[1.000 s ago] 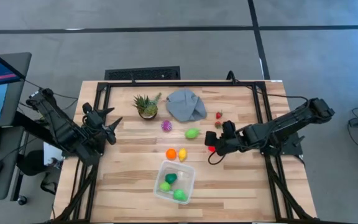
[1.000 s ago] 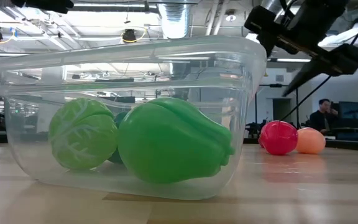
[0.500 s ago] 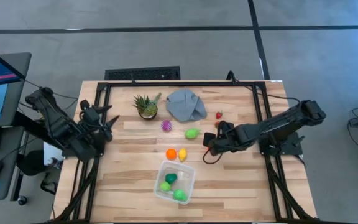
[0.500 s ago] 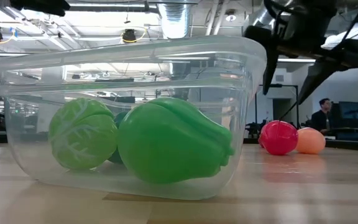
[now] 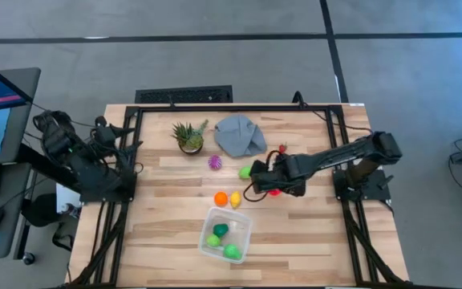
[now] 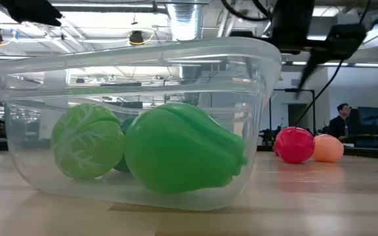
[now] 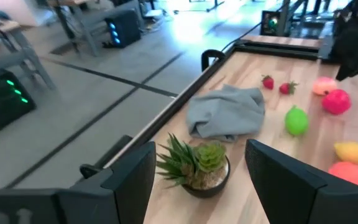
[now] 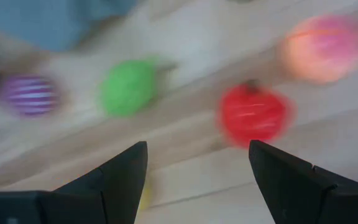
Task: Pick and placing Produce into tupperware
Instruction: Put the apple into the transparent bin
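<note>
Room, high view: wooden table (image 5: 311, 233) in a dark frame on a grey floor; a monitor stands off to the left.
Step, high view: reach for the next fruit. The tupperware (image 5: 225, 234) sits near the front middle and holds green produce; an orange fruit (image 5: 220, 198) and a yellow fruit (image 5: 235, 199) lie just behind it.
Right arm, high view: stretched low across the table, right gripper (image 5: 257, 178) over the red fruit (image 5: 274, 191), beside the green lime (image 5: 245, 172).
Left arm, high view: folded back at the left edge, left gripper (image 5: 127, 138) clear of the produce, still drawing back.
Low view: the container wall is close to the lens, with a green pepper (image 6: 184, 149) and a green cabbage (image 6: 87, 141) inside; a red fruit and a peach one lie beyond.
Left wrist view: fingers (image 7: 126, 180) parted and empty, facing the potted plant (image 7: 194, 166) and grey cloth (image 7: 227, 112).
Right wrist view: fingers (image 8: 122, 173) spread wide, nothing between them; red fruit and lime lie ahead.
Next move, my guess: centre over one fruit, descend, close.
</note>
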Motion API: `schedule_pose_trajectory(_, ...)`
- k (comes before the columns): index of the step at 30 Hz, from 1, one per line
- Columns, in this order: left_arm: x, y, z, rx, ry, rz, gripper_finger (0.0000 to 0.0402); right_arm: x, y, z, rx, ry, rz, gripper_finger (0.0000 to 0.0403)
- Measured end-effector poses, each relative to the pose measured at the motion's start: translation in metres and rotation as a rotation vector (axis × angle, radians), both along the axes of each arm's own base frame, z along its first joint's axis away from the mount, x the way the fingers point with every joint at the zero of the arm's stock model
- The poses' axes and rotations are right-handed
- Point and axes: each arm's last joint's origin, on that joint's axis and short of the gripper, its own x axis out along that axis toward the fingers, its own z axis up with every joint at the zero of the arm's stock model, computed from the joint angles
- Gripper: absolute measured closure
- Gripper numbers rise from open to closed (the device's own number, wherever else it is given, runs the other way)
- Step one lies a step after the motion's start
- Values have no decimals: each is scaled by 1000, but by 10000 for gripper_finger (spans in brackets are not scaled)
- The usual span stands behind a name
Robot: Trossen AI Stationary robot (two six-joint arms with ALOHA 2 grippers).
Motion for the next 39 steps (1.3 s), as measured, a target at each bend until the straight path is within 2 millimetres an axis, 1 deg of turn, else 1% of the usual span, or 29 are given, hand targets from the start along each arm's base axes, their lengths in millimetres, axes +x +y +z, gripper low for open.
schedule_pose_trajectory(1, -4, 4, 0, -15, -15, 0, 161, 3, 0, -1, 8, 63, 7, 97)
schedule_pose_trajectory(3, -11, 11, 0, -44, -51, 0, 161, 14, 2, 1, 31, 105, 12, 97)
schedule_pose_trajectory(5, -18, 17, -1, -71, -79, 0, 161, 16, 3, 4, 20, 193, 11, 97)
schedule_pose_trajectory(8, -26, 26, -3, -105, -107, -8, 161, 23, 5, 7, 17, 230, 1, 97)
schedule_pose_trajectory(10, -30, 30, -4, -117, -120, -13, 161, 24, 6, 5, 34, 263, -3, 97)
schedule_pose_trajectory(13, -34, 34, -5, -122, -126, -21, 161, 27, 5, 1, 58, 266, -15, 97)
schedule_pose_trajectory(16, -36, 35, -6, -114, -115, -35, 161, 27, 4, -2, 59, 267, -40, 97)
schedule_pose_trajectory(20, -35, 33, -6, -66, -44, -98, 161, 23, 4, -10, 56, 291, -84, 97)
schedule_pose_trajectory(23, -32, 31, -3, -49, -51, -133, 161, 21, 5, -16, 94, 310, -91, 97)
schedule_pose_trajectory(27, -30, 29, -1, -44, -69, -154, 161, 21, 8, -29, 118, 277, -112, 97)
schedule_pose_trajectory(31, -29, 28, 0, -43, -75, -163, 161, 21, 7, -29, 114, 279, -119, 97)
schedule_pose_trajectory(34, -29, 28, 0, -43, -74, -162, 161, 19, 2, -29, 99, 301, -133, 98)
schedule_pose_trajectory(39, -29, 28, 0, -43, -75, -162, 161, 21, -8, -29, 51, 287, -154, 103)
